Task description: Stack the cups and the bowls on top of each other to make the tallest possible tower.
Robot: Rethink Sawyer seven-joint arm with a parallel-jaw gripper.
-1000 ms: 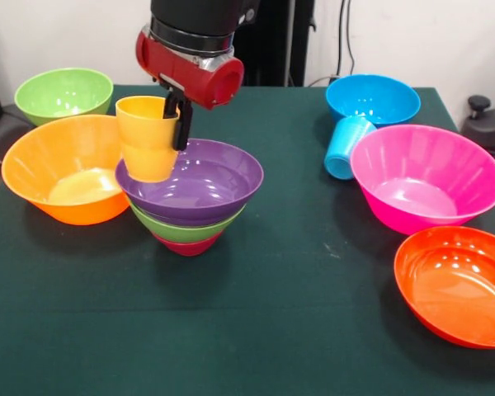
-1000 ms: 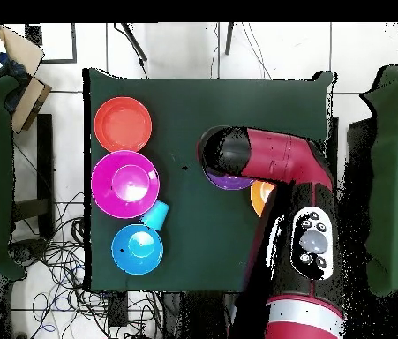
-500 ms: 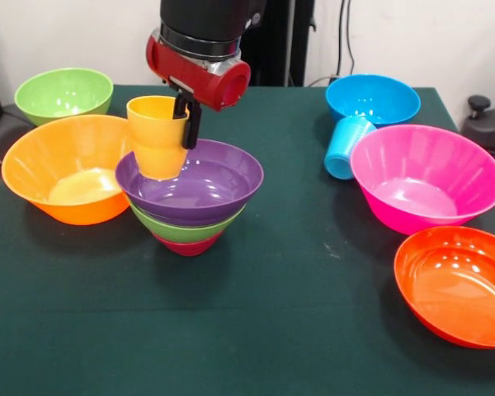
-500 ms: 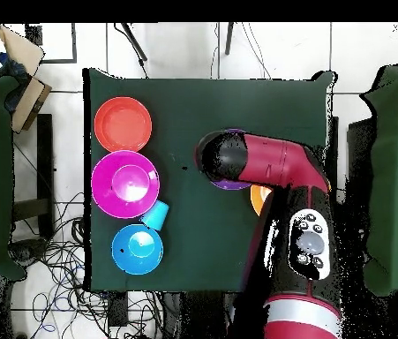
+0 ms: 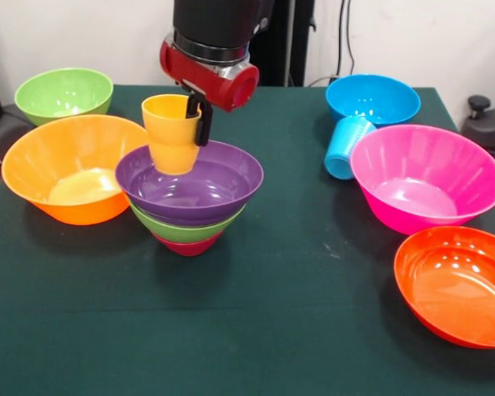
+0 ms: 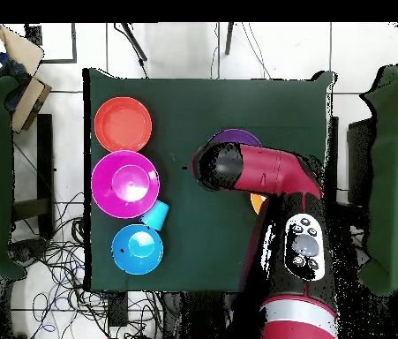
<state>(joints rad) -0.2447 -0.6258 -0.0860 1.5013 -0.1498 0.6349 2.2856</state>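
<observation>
My gripper (image 5: 200, 115) is shut on the rim of the yellow-orange cup (image 5: 172, 134) and holds it upright just above the left part of the purple bowl (image 5: 200, 183). That bowl tops a nested stack over a green bowl (image 5: 181, 228) and a small crimson bowl (image 5: 186, 245). The light blue cup (image 5: 346, 147) lies on its side between the blue bowl (image 5: 373, 98) and the large pink bowl (image 5: 426, 176). In the overhead view the arm (image 6: 264, 169) hides the cup; only the purple bowl's edge (image 6: 234, 137) shows.
The large orange bowl (image 5: 68, 168) sits close to the stack's left, with a green bowl (image 5: 63, 93) behind it. The red-orange bowl (image 5: 456, 284) is at the front right. Overhead, the red-orange (image 6: 123, 124), pink (image 6: 125, 184) and blue (image 6: 137, 249) bowls line the left side.
My gripper has carried the yellow-orange cup to the right and slightly down, still above the left part of the purple bowl.
</observation>
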